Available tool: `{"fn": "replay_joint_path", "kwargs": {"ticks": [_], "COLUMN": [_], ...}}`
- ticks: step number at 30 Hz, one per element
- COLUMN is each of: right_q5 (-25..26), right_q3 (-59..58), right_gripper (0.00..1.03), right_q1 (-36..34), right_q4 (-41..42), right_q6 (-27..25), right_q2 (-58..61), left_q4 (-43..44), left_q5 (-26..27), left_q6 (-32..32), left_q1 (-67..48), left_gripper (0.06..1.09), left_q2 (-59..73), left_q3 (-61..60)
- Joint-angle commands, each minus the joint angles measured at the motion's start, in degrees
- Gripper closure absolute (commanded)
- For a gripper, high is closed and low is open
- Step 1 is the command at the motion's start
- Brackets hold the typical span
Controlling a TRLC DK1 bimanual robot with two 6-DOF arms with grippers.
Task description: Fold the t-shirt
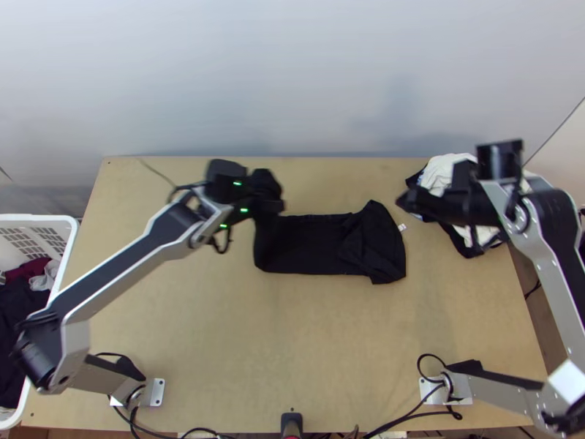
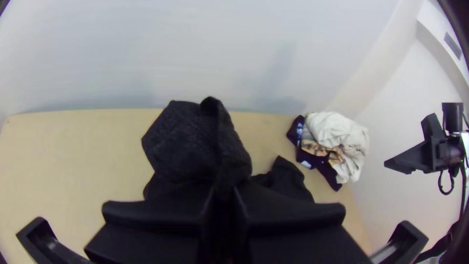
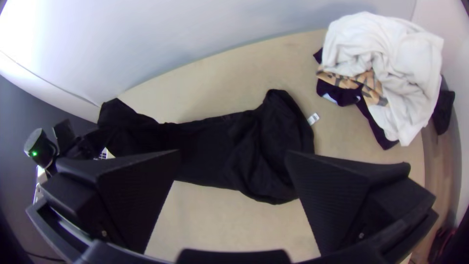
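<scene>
The left gripper (image 1: 268, 193) has its 2 fingers closed in on the left end of the black t-shirt (image 1: 311, 245), with cloth bulging up between and beyond them. The right gripper (image 1: 411, 200) has its 2 fingers spread wide, nothing between them, just off the shirt's right end. The shirt lies in a narrow strip across the middle of the table, its left end lifted, its right end rumpled near a small white label (image 1: 401, 227).

The light wooden table (image 1: 183, 314) has a pale wall (image 1: 292, 73) along its far edge and wood flooring (image 1: 537, 296) at its right. A heap of white and dark printed clothes (image 1: 440, 173) sits at the far right corner, partly under the right arm. At the left, a white plastic laundry basket (image 1: 68, 233) holds dark, maroon and grey clothes. Black cables (image 1: 411, 415) run along the near edge.
</scene>
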Motion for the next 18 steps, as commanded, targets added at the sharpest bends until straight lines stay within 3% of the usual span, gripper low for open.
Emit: {"fn": "replay_joint_path", "kwargs": {"ticks": [1,6,13,15,18], "right_q5": [1.1,1.4,1.8,1.8,1.8], "right_q3": [-9.4,-12.9,-15.6,-16.2,-16.3], "right_gripper": [0.04,0.04,0.04,0.04,0.04], "right_q1": [-6.7,-9.0,-9.0,-9.1,-9.1], "right_q4": [-0.8,-2.0,-3.2,-3.1,-2.6], "right_q6": [0.5,0.5,0.5,0.4,0.4], "right_q2": [-10.0,-13.6,-14.7,-14.5,-14.0], "left_q4": [7.7,16.1,16.7,17.3,18.6], "left_q5": [-4.2,-7.9,-13.3,-18.5,-18.5], "left_q6": [1.3,1.2,0.3,2.0,2.9], "left_q1": [-9.1,-13.8,-18.1,-19.9,-21.8], "left_gripper": [1.05,1.05,1.05,1.05,1.05], "left_q2": [9.1,17.2,29.0,32.1,34.6], "left_q3": [7.3,9.5,19.0,22.0,24.4]}}
